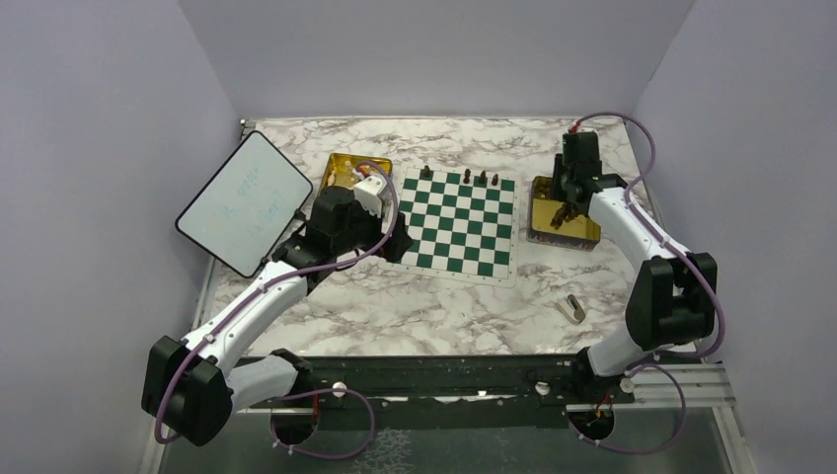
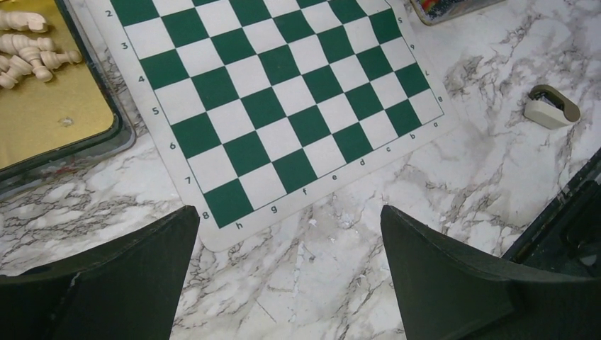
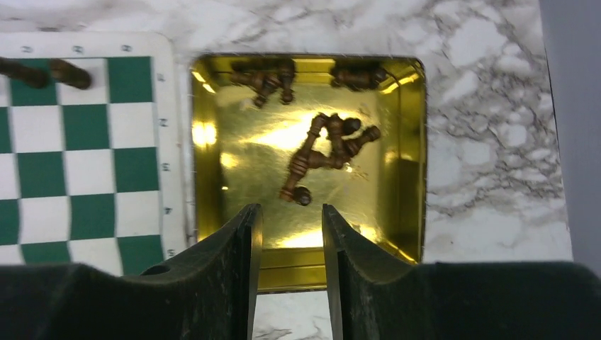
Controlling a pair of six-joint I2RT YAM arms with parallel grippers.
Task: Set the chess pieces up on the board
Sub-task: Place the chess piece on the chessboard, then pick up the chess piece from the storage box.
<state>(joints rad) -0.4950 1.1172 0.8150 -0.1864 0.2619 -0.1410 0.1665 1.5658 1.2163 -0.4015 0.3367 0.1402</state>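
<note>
- We see the board (image 1: 459,232) lying flat in the middle of the worktop (image 1: 415,316). Four dark chess pieces (image 1: 467,178) stand upright along its far row and every other square is bare, so we judge the set-up barely begun.
- Just right of the board sits a gold tray (image 3: 414,142) holding the loose dark pieces (image 3: 322,152). They lie on their sides in one tangled heap, with two smaller clusters against the tray's far wall.
- The right gripper (image 3: 290,212) hangs over that tray, its jaws narrow with nothing between them. They point down towards the heap, which we read as lining up for a pick.
- Just left of the board, a second gold tray (image 2: 49,127) holds the cream chess pieces (image 2: 32,53), also lying down.
- The left gripper (image 2: 287,216) hovers beside the board's near-left corner, jaws spread wide and empty. We think it is probably waiting clear of the right arm's path.
- Because the dark pieces overlap, pinching one alone may be awkward.
- A whiteboard (image 1: 245,202) sits well left of the board. A small grey-beige block (image 1: 571,309) lies off the board's near-right corner, apart from it.
</note>
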